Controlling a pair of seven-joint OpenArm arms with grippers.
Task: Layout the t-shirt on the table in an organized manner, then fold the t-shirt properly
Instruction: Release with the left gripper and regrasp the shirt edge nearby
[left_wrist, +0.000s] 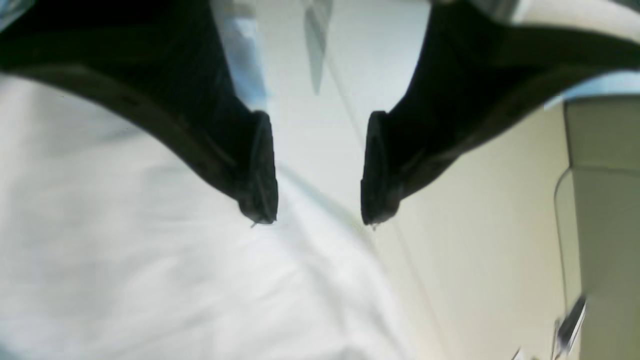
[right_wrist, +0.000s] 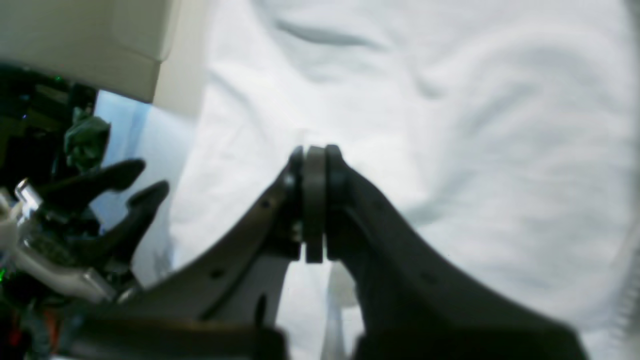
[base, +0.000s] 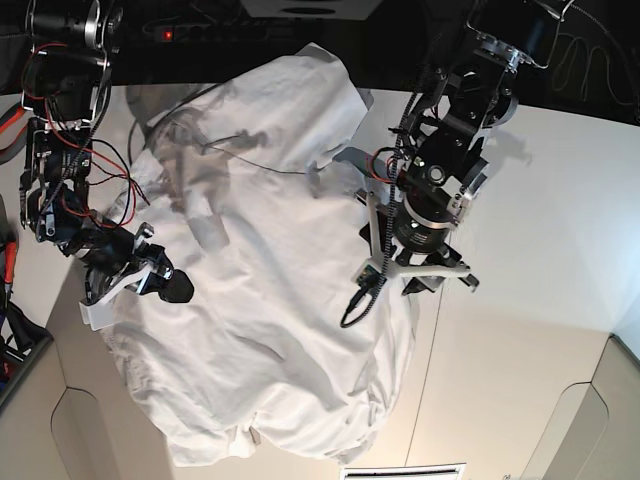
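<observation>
One rumpled t-shirt on table

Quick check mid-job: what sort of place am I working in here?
Likely a robotics lab workbench: a wide white table, two robot arms with exposed red and black wiring mounted at its edge, and a wrinkled white t-shirt spread as the workpiece.
</observation>
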